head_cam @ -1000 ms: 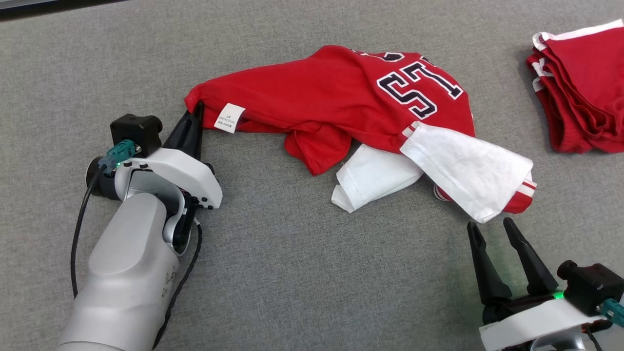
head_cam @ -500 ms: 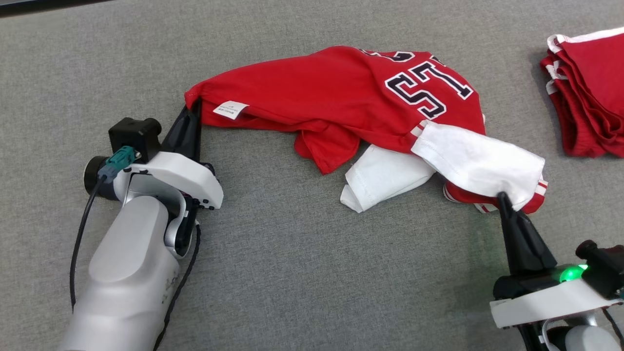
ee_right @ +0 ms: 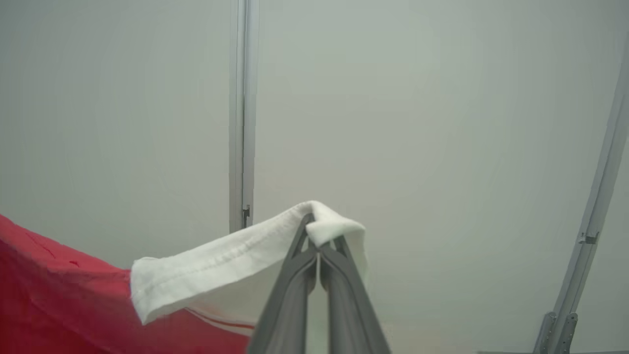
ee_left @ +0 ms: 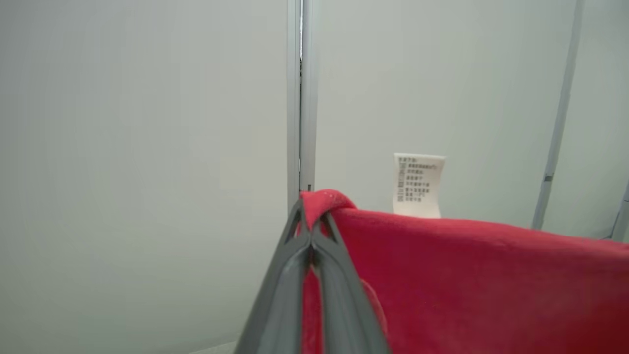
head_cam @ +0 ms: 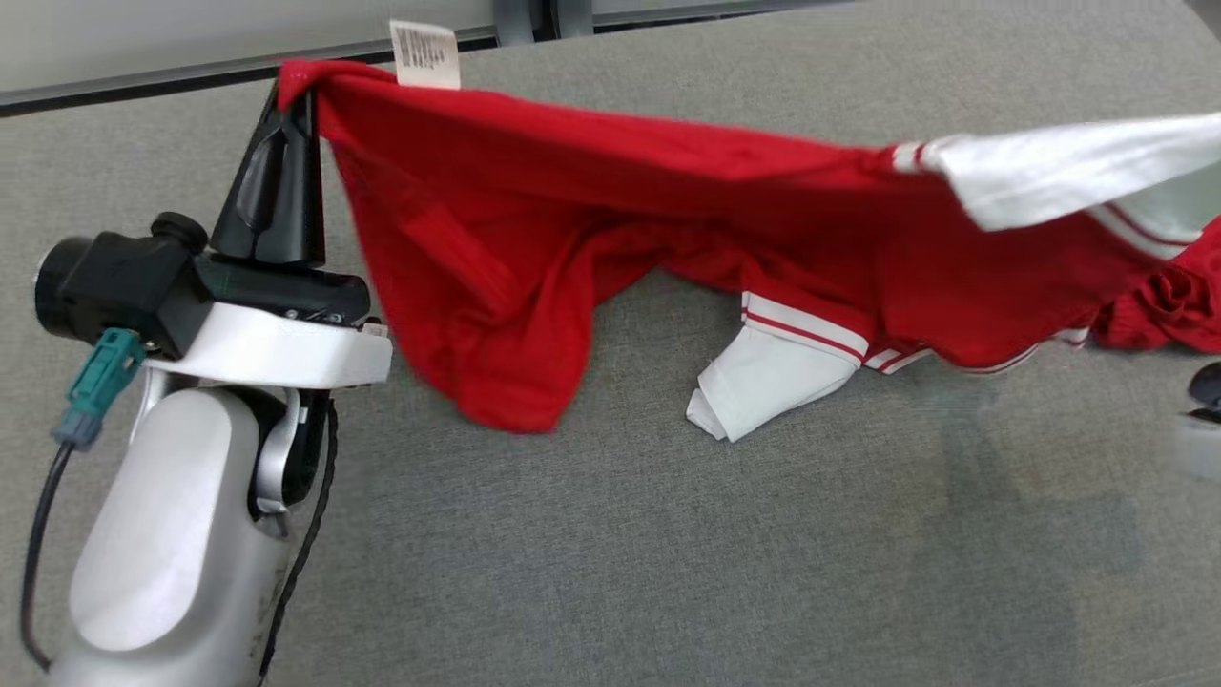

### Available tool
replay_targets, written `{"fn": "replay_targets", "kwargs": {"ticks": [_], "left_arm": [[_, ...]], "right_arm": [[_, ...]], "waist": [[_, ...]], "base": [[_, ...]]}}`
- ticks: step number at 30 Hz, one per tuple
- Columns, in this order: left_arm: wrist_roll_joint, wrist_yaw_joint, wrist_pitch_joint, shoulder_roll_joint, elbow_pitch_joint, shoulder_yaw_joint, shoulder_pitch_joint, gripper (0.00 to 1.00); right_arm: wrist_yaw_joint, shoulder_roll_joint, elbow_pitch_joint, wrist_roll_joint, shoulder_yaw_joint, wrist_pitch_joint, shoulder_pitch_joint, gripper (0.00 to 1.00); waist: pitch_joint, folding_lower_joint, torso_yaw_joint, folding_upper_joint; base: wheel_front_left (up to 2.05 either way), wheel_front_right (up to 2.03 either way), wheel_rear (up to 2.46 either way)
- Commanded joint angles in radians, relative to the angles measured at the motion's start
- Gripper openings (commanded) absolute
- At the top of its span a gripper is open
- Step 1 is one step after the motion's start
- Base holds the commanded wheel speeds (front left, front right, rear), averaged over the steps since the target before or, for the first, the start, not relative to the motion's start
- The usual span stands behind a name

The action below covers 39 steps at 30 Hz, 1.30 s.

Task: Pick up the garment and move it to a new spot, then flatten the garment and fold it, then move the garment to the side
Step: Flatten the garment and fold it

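Mostly, the red garment (head_cam: 610, 219) hung in the air betw. both grippers, stretched across the head view above the grey table (head_cam: 610, 572). Its drooping folds and the lower white sleeve (head_cam: 763, 382) rested on the tabletop. Motion blur smeared the hanging fold nearest the left arm. The garment's right end was cut off by the frame edge. Bunched red cloth (head_cam: 1169, 305) there couldn't be told apart from the garment itself. A blurred pale part (head_cam: 1197, 429) at that edge was too unclear to name.

The left gripper (head_cam: 288, 100) pointed up, forearm rising from the lower left, fingers pinched tight on the red hem corner just beside the care label (head_cam: 424, 55). The right gripper (ee_right: 317, 231), seen in its wrist view, was clamped on the upper white sleeve (ee_right: 221, 265), fingers aimed twd. a pale wall (ee_right: 417, 123).
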Motion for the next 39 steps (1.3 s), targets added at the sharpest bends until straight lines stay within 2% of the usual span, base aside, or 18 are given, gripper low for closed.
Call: {"fn": "replay_targets", "kwargs": {"ticks": [1,8,13,19,27,34,39], "left_arm": [[0.011,0.018,0.027,0.023,-0.089,0.01,0.022,0.0],[0.018,0.051,0.129,0.081,-0.327,0.037,0.058,0.0],[-0.003,0.069,0.223,0.109,-0.491,0.053,0.1,0.0],[-0.033,0.074,0.254,0.106,-0.526,0.058,0.12,0.0],[-0.1,0.035,0.224,0.076,-0.377,0.067,-0.016,0.0],[-0.118,-0.02,0.146,0.042,-0.106,0.067,-0.313,0.0],[-0.11,-0.047,0.072,0.019,0.104,0.066,-0.512,0.0]], "right_arm": [[0.0,-0.028,-0.031,-0.006,-0.032,0.013,-0.037,0.0],[0.0,-0.1,-0.102,-0.003,-0.11,0.046,-0.118,0.0],[0.0,-0.135,-0.166,0.01,-0.128,0.116,-0.169,0.0],[0.0,-0.158,-0.145,0.049,-0.097,0.156,-0.22,0.0],[0.0,-0.202,-0.002,0.093,0.0,0.159,-0.42,0.0],[0.0,-0.227,0.229,0.14,0.15,0.125,-0.802,0.0],[0.0,-0.194,0.44,0.154,0.26,0.046,-1.074,0.0]], "waist": [[-0.042,0.0,0.033,0.0],[-0.114,0.0,0.075,0.0],[-0.167,0.0,0.1,0.0],[-0.17,0.0,0.115,0.0],[-0.093,0.0,0.125,0.0],[0.005,0.0,0.135,0.0],[0.048,0.0,0.134,0.0]], "base": [[0.0,0.0,0.0],[0.0,0.0,0.0],[0.0,0.0,0.0],[0.0,0.0,0.0],[0.0,0.0,0.0],[0.0,0.0,0.0],[0.0,0.0,0.0]]}}
